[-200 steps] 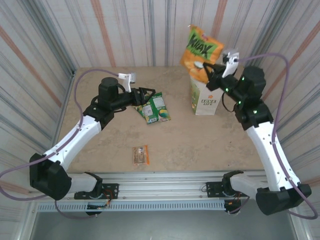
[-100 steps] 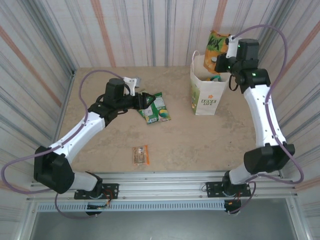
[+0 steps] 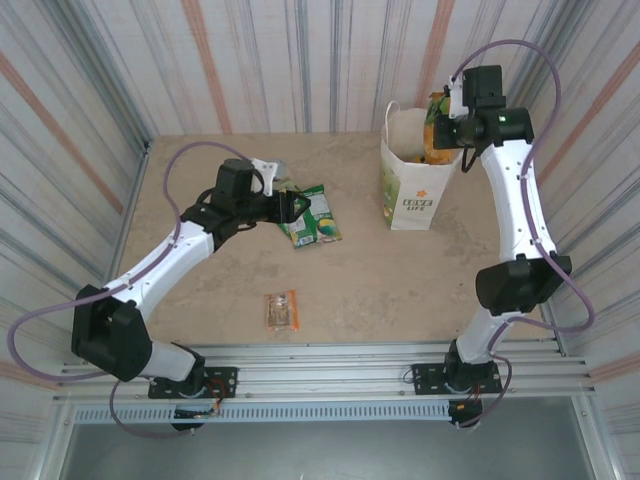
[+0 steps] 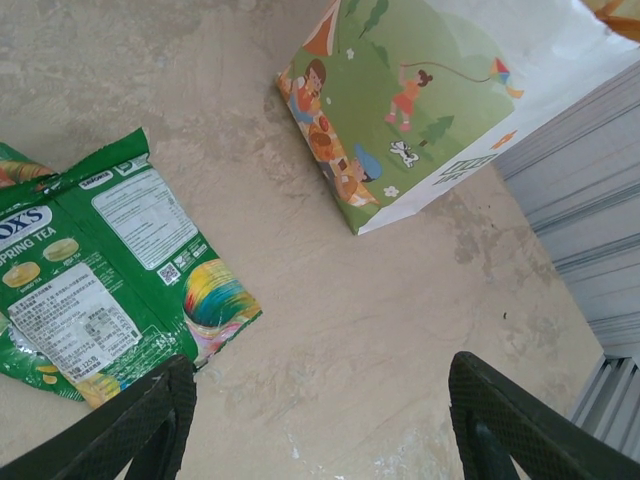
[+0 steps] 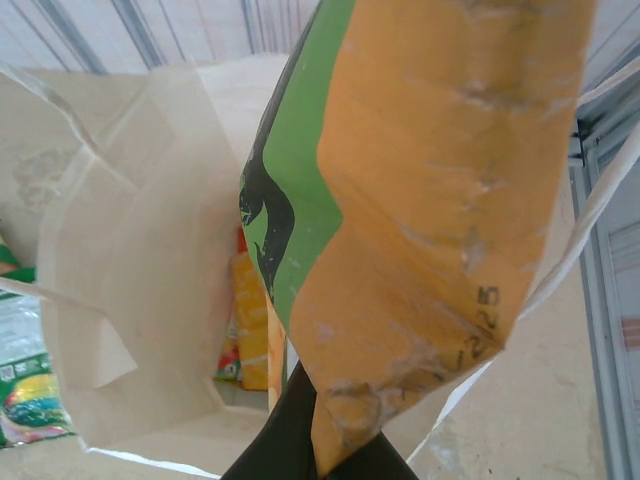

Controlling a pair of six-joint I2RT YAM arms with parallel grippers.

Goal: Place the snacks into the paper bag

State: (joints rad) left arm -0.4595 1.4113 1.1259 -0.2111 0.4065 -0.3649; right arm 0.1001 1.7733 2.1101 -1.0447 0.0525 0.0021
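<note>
A stiff white paper bag [image 3: 410, 195] is stood upright on the mottled counter [image 3: 400, 280]. A crinkly orange-yellow packet [image 5: 420, 220] is pinched over its mouth by the right claw [image 5: 312, 440]. Glossy green packets [image 3: 315, 215] are laid beside the wide-spread, empty left claw [image 4: 320, 420].

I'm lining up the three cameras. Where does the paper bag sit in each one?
Top external: the paper bag stands upright, upper right of centre.
Left wrist: upper right, green printed side showing.
Right wrist: left half, its open mouth behind the orange packet.
Shared landmark: the green packet lying beside the bag.
</note>
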